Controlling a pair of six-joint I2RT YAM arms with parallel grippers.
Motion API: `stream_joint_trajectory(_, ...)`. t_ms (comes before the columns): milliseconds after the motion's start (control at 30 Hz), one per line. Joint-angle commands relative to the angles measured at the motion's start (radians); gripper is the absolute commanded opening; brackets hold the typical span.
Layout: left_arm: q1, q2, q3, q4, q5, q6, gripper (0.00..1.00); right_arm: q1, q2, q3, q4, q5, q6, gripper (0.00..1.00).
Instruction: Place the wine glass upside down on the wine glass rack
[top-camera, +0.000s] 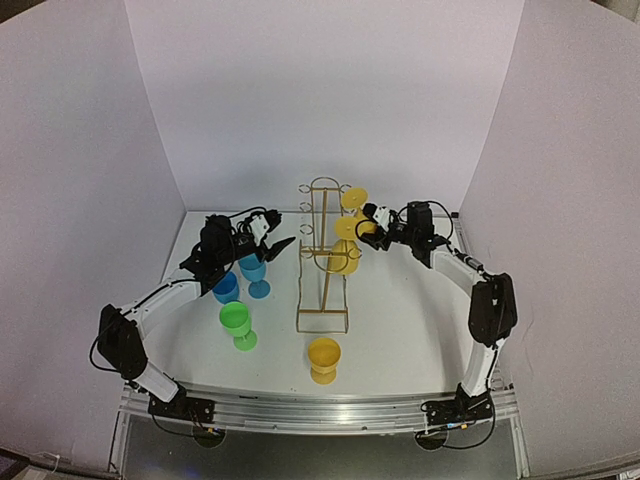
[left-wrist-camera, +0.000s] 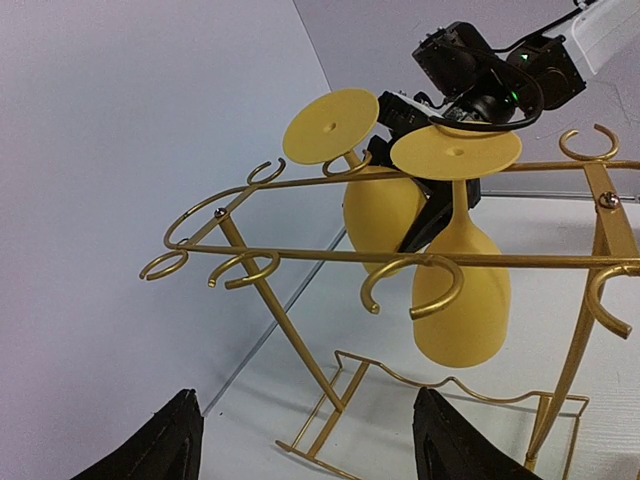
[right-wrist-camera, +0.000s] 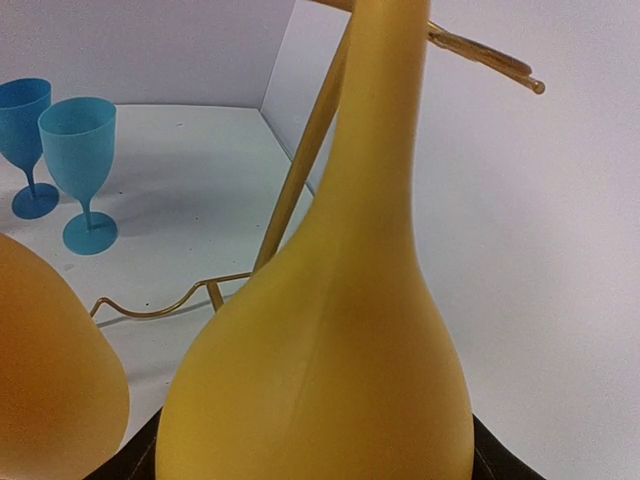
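Gold wire forms the wine glass rack (top-camera: 322, 255), which stands at the middle of the white table (top-camera: 400, 330) and has a level top, its arched end farthest from the arm bases.

Left of the rack, 1 blue goblet (top-camera: 225, 288) and a second blue goblet (top-camera: 257, 272) stand upright close together. A green goblet (top-camera: 237, 326) stands upright a little nearer the bases. The left gripper (top-camera: 280, 245) hovers just left of the rack, above the blue goblets. Its black fingers (left-wrist-camera: 160, 445) are spread apart with nothing between them, and its camera looks across at the rack's side loops.

In front of the rack's rectangular base, an upright yellow goblet (top-camera: 323, 358) stands alone.

On the rack's right side, 2 yellow glasses hang upside down, their stems caught in ring loops and their round feet on top. The wine glass (left-wrist-camera: 378, 215) hangs nearer the arch, and the other hanging glass (left-wrist-camera: 462, 295) sits 1 loop nearer the bases, just beside it.

The right gripper (top-camera: 368, 230) reaches in from the right of the rack. Its fingers (right-wrist-camera: 500, 462) are closed against either side of the wine glass's bowl.
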Motion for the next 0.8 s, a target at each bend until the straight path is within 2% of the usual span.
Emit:
stream_joint_trajectory(0, 0.002, 0.017, 0.037, 0.049, 0.020, 0.001, 0.71, 0.011, 0.010, 0.008, 0.054, -0.031, -0.003, 0.17)
stream_joint_trajectory(767, 0.002, 0.058, 0.069, 0.085, 0.033, 0.029, 0.71, 0.015, -0.015, -0.050, 0.080, -0.055, -0.020, 0.16)
